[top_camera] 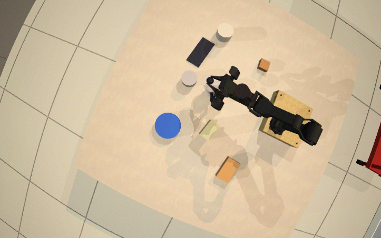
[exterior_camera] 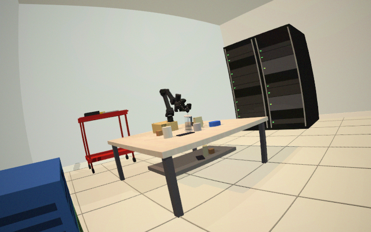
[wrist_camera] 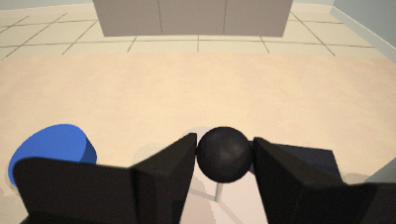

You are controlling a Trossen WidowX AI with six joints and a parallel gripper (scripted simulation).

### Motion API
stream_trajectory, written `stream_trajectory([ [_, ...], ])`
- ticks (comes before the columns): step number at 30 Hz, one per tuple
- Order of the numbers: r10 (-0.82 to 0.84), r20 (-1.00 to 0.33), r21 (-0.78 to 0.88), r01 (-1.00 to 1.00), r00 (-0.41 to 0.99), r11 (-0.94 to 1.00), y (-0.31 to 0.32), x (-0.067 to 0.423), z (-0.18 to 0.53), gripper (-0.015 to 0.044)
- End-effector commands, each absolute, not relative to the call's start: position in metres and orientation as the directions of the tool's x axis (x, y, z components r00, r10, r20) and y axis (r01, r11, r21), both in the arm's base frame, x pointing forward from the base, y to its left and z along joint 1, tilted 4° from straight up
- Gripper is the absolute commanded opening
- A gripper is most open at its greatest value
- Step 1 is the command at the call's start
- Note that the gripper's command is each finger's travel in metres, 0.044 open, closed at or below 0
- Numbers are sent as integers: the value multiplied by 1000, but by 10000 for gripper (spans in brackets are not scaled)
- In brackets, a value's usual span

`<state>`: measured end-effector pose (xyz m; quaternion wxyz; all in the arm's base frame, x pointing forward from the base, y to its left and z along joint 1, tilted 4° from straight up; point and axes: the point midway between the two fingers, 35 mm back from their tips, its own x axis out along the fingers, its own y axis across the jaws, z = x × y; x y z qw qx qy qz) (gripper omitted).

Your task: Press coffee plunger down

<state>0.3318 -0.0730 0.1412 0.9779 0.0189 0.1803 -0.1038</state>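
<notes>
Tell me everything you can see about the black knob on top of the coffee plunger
The plunger knob is a smooth, dark, slightly glossy ball on a thin pale rod that runs down into the clear press. The gripper is shut on it, one dark finger against each side. The rod looks upright. It sits above the table, near a pale cylinder and a dark flat slab.

looks like a lab or server room to me: tall black server racks (exterior_camera: 302,74) with green lights, tiled floor (exterior_camera: 310,178), red cart (exterior_camera: 102,117), work table (exterior_camera: 140,145).
</notes>
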Motion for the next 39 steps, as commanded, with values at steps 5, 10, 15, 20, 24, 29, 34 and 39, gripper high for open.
stream_trajectory([
  [5,-192,-414,4,213,890,977,-73,333,123,128],
  [10,-192,-414,4,213,890,977,-74,335,124,128],
  [15,-192,-414,4,213,890,977,-74,337,125,128],
  [20,-192,-414,4,213,890,977,-74,338,125,128],
  [24,-192,-414,4,213,890,977,-74,339,125,128],
  [29,-192,-414,4,213,890,977,-75,340,126,128],
  [34,-192,-414,4,213,890,977,-75,341,126,128],
  [39,-192,-414,4,213,890,977,-75,342,126,128],
])
